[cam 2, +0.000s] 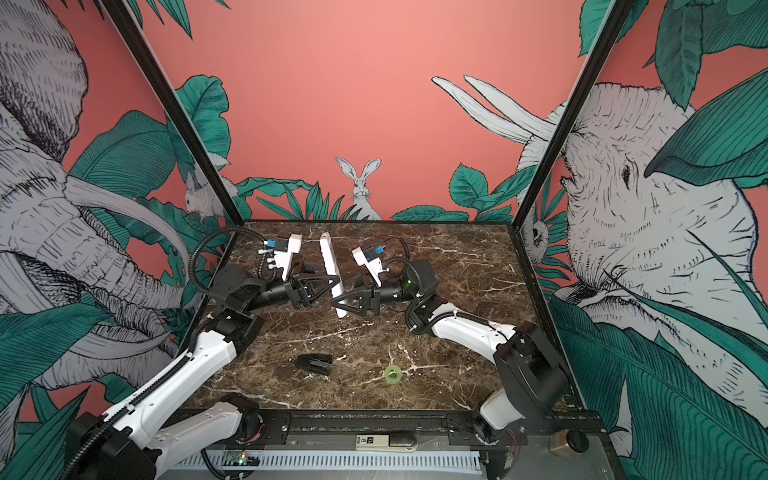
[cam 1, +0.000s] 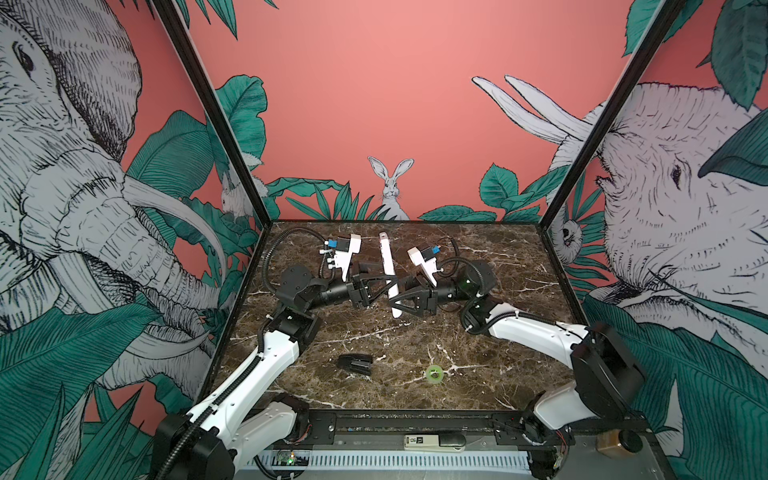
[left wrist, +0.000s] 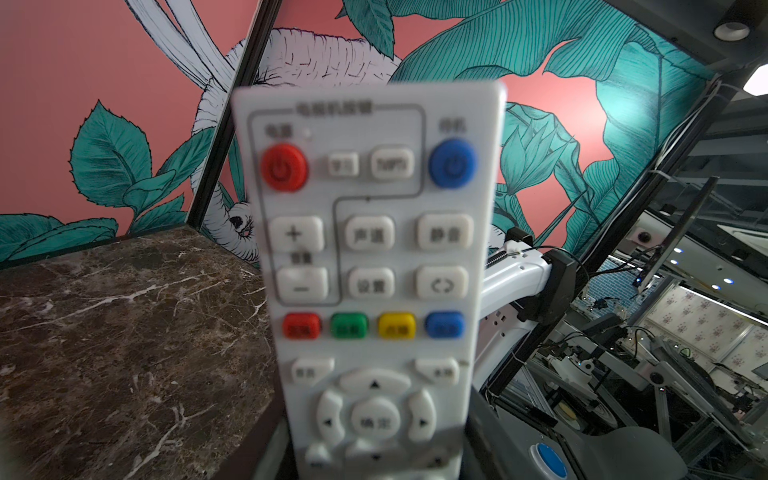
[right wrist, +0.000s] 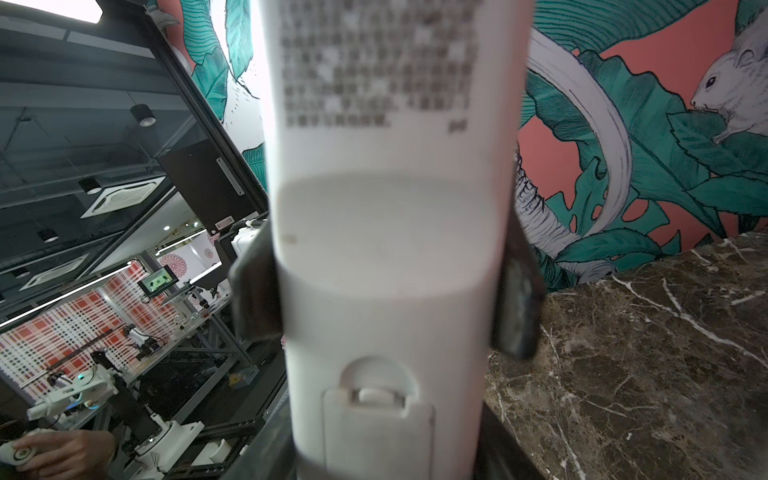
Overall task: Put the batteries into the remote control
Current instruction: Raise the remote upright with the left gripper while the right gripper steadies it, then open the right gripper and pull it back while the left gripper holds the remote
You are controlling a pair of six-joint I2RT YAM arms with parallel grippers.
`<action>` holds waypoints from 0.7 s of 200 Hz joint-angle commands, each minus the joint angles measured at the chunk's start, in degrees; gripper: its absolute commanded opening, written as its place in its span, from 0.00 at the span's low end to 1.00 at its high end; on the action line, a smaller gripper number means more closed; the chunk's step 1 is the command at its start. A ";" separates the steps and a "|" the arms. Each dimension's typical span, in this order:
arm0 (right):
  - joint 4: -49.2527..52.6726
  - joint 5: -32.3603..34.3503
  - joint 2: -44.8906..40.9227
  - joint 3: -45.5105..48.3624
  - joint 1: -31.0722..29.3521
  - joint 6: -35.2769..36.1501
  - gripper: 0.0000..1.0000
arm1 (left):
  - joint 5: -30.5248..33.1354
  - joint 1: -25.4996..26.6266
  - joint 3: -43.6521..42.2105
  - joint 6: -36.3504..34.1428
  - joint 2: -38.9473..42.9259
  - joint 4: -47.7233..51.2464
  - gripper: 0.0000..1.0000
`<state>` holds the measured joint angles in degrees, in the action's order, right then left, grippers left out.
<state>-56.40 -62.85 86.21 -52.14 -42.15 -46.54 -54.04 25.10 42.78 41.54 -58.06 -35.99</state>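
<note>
On remote control [left wrist: 370, 270]: "+", "−", power symbols, arrows (Chinese key labels blurred).

The bench [cam 1: 415, 340] looks like polished brown marble with white veins, faintly glossy. The remote control [cam 1: 388, 266] is smooth white plastic, and its buttons [left wrist: 284, 166] look soft and rubbery. The fingers [right wrist: 517, 307] at its sides are matt black plastic, scuffed. Lower centre, the tape ring [cam 1: 434, 372] is translucent green.
</note>
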 commanded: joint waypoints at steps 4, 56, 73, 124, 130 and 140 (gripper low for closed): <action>7.50 1.81 -3.62 -1.02 -0.64 7.38 0.71 | 0.66 0.22 0.71 -1.86 1.63 0.41 0.14; 25.88 8.09 -7.76 -1.34 -0.54 19.54 0.91 | 3.85 0.15 1.56 -5.61 3.20 8.28 0.09; 31.99 11.15 -9.00 -1.80 -0.35 23.31 0.93 | 7.27 0.17 3.10 -9.32 3.66 15.70 0.10; 56.95 31.21 -15.26 -3.67 0.32 37.67 0.95 | 24.14 0.14 10.23 -22.31 0.14 44.79 0.10; 58.48 33.13 -15.74 -3.80 0.42 38.34 0.95 | 25.95 0.12 10.90 -22.95 -0.67 46.99 0.10; 60.37 36.25 -16.35 -3.65 0.40 39.05 0.95 | 29.52 0.16 12.02 -23.99 -2.07 50.71 0.10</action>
<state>-5.08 -37.52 72.27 -54.35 -41.95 -14.33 -35.44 25.10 51.92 23.88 -57.76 0.47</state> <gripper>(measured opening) 0.951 0.524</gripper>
